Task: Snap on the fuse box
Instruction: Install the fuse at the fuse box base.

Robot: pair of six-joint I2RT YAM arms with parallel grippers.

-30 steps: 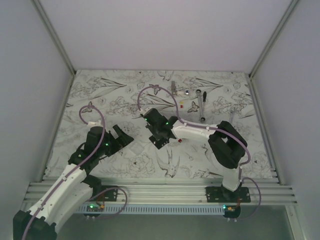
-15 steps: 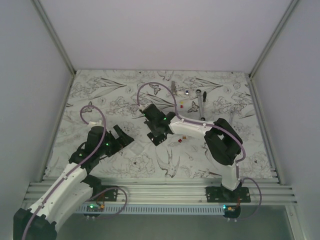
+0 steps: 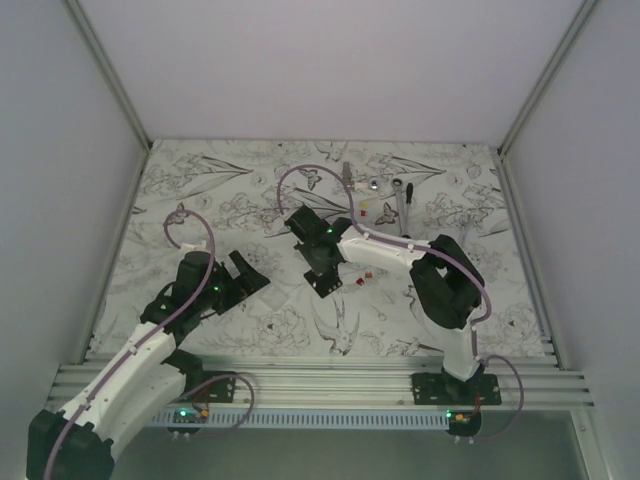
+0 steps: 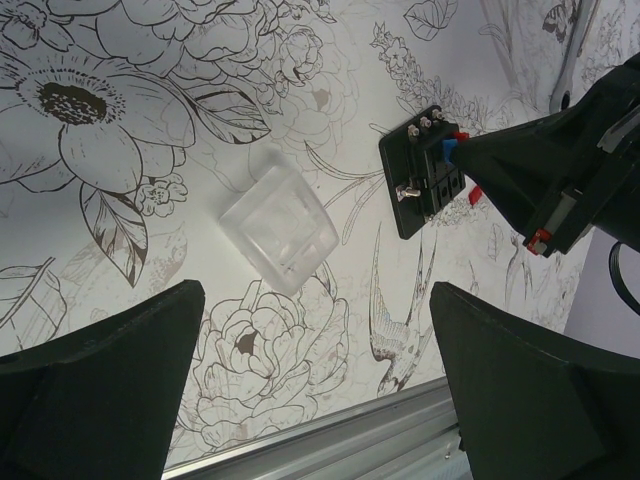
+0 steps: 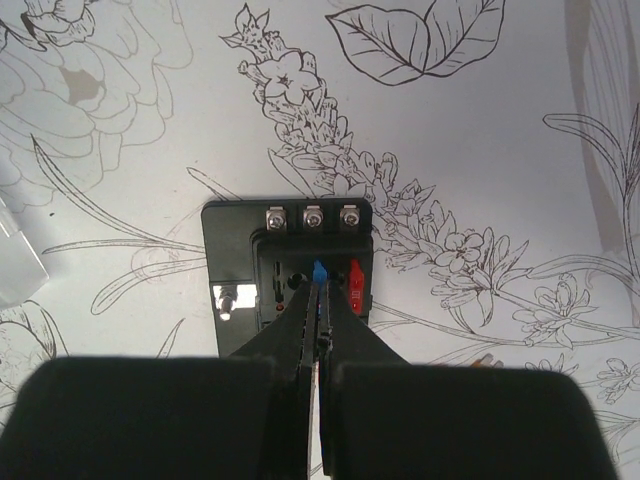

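The fuse box [image 5: 232, 262] is a small black block lying flat on the flower-printed table, with a red fuse [image 5: 356, 282] in one slot. It also shows in the left wrist view [image 4: 412, 195] and in the top view [image 3: 326, 284]. My right gripper [image 5: 318, 287] is shut on a blue fuse [image 5: 319, 272] and holds it at a slot on top of the box; in the top view the right gripper [image 3: 322, 268] is over the box. My left gripper [image 4: 315, 335] is open and empty, left of the box [image 3: 250, 272]. A clear plastic cover [image 4: 280, 228] lies between the left gripper and the box.
A silver ratchet wrench [image 3: 402, 205], sockets [image 3: 372, 184] and loose small fuses [image 3: 364, 211] lie at the back of the table. More loose fuses [image 3: 366, 279] lie right of the box. A metal rail [image 4: 380, 430] runs along the near edge.
The right arm has shifted a little over the fuse box while staying shut on the blue fuse. The left gripper has edged slightly and stays open.
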